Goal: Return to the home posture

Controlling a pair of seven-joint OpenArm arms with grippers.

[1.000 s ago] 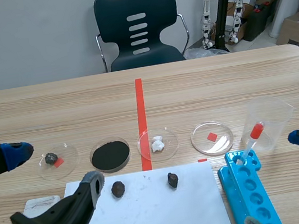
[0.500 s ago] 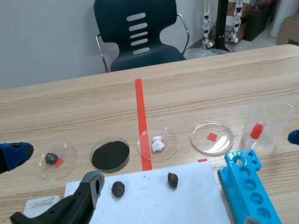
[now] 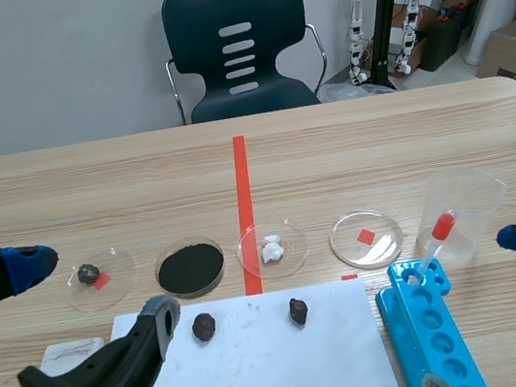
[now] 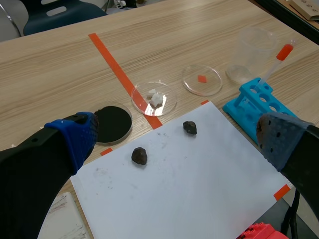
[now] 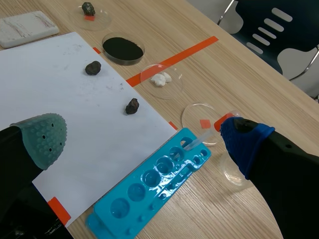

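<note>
posture first: how far along did the return home look?

near its end, by my judgement. both arms sat low at the table's near corners, drawn back from the work, and neither held a thing.

and the hands themselves?

the left gripper (image 3: 96, 290) stood wide apart, one blue pad and one grey pad, with nothing between them. the right gripper (image 5: 143, 140) was likewise spread and empty.

where did each lie?

the left one hung at the near left, above the corner of the white sheet (image 3: 268, 378), near the dish holding a dark stone (image 3: 100, 276). the right one was at the near right; in the scene view a grey-green fingertip showed over the near end of the blue rack, and a blue one beside the clear beaker (image 3: 466, 205) but apart from it.

which way did they point?

the left gripper's long axis ran from the near left corner forward and inward, toward the row of dishes. the right pointed inward across the table, looking down over the blue rack (image 5: 149, 191).

what did the next move call for?

little, i'd say: a small settling of the joints at most, with the fingers kept clear of the rack and the red-bulbed dropper (image 3: 438, 234) leaning in it.
</note>
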